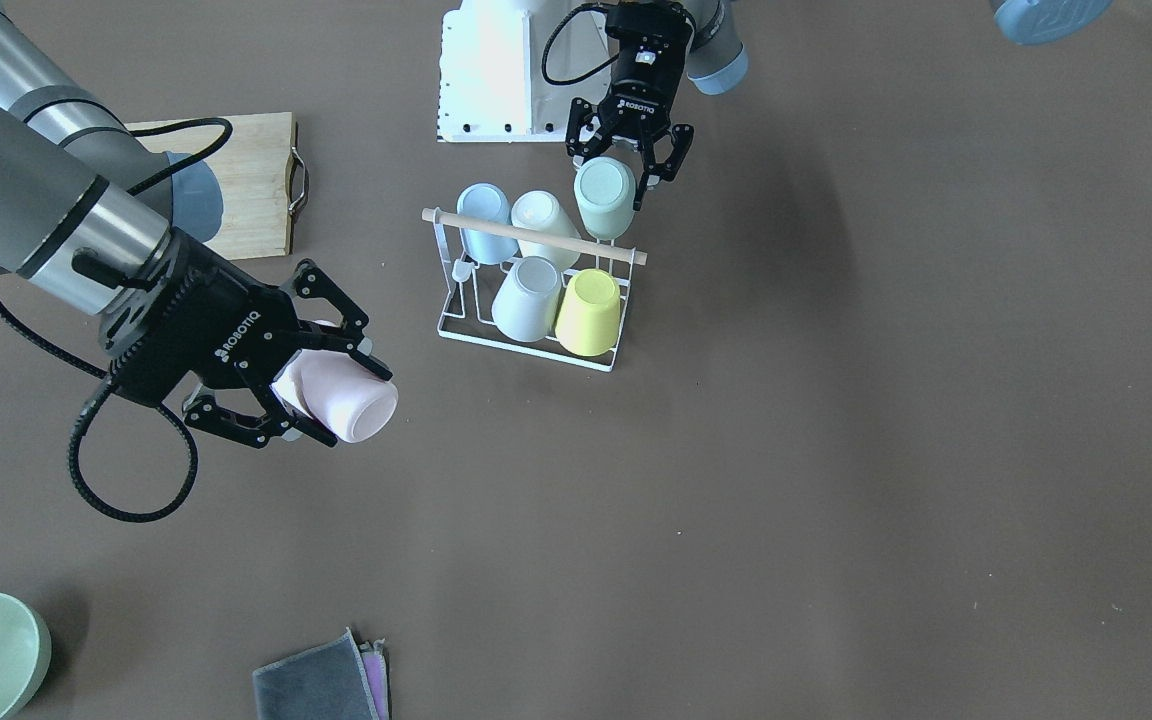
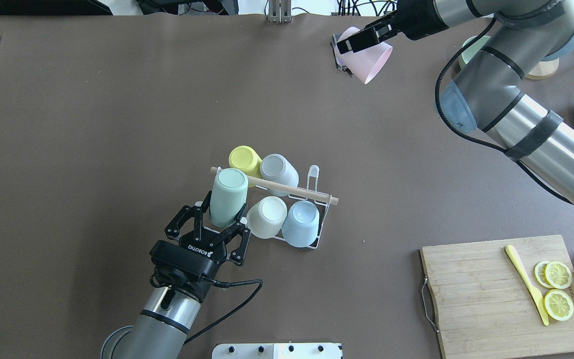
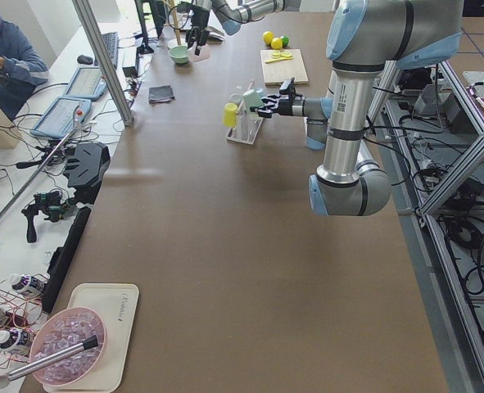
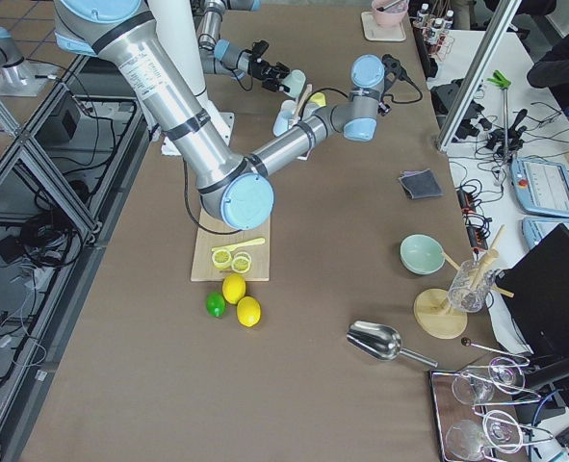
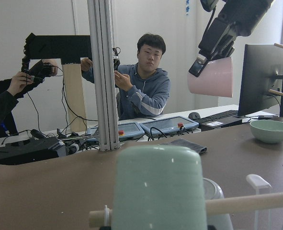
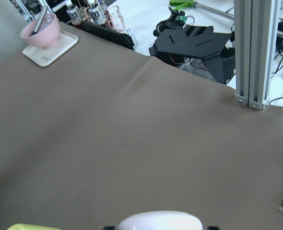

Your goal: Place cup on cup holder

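The front-facing camera gives the best look at the right gripper (image 1: 336,385). It's clamped on the pink cup (image 1: 361,408), which hangs tilted in the air, well apart from the rack (image 1: 526,347). From overhead, that cup is way off toward the far edge of the table. The right wrist camera only catches a pale curved sliver of it at the bottom of its view. The left wrist camera is the one that shows it hanging clear above the tabletop.

The left gripper (image 2: 222,213) has its fingers spread on either side of the green cup (image 2: 229,192), which is held upside down just above the rack. The pads press on it.

The rack is thin white wire with a pale wooden rod (image 1: 536,237) across the top. On it are a blue cup (image 1: 486,222), a white cup (image 1: 544,222), a grey cup (image 1: 526,298) and a yellow cup (image 1: 589,312). They're all smooth, matte and tapered, with their rounded bottoms up.

The overhead view shows the top of the wooden cutting board (image 2: 476,299), with lemon slices (image 2: 558,274) and a yellow knife (image 2: 526,282) on it.
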Controlling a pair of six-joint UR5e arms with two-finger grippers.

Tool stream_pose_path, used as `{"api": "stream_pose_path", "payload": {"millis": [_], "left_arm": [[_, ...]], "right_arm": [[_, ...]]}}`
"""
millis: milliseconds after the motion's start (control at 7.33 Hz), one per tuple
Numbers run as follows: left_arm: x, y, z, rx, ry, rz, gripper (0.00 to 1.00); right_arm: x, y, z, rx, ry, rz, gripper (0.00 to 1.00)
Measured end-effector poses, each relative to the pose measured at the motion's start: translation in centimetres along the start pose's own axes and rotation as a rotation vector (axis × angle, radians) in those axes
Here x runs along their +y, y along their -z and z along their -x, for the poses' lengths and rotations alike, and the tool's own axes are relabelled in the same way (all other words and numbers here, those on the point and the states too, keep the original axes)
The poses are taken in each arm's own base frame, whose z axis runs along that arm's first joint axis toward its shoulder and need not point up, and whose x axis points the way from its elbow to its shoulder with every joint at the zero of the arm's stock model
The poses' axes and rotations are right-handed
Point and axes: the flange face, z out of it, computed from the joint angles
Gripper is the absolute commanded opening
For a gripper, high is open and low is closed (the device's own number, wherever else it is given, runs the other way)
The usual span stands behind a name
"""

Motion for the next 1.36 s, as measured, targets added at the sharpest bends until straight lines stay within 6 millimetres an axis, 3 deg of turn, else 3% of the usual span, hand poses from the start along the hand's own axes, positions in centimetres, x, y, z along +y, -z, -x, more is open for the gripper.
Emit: {"api": "stream_pose_path", "payload": {"millis": [136,273,545,1091,1364], "left_arm": [[0.1,0.0,0.0,0.000,0.000,0.000,0.59],[0.1,0.0,0.0,0.000,-0.001,0.000,0.98],[0.1,-0.1,0.0,-0.001,0.000,-0.001,0.98],[0.0,-0.1,0.2,0.002,0.015,-0.006,0.98],[-2.3,0.2,0.2,0.042,0.054,-0.010,0.98]], "right_arm": [[0.9,1.0,0.5,-0.011,0.018,-0.060,0.00],[1.6,1.6,1.5,-0.009,0.034,-0.112,0.00],[2.3,1.7,3.7,-0.008,0.054,-0.191,0.00],[6.2,-2.3,9.3,-0.106,0.097,-0.370,0.00],[9.1,-3.4,10.8,-0.167,0.107,-0.474,0.00]]}}
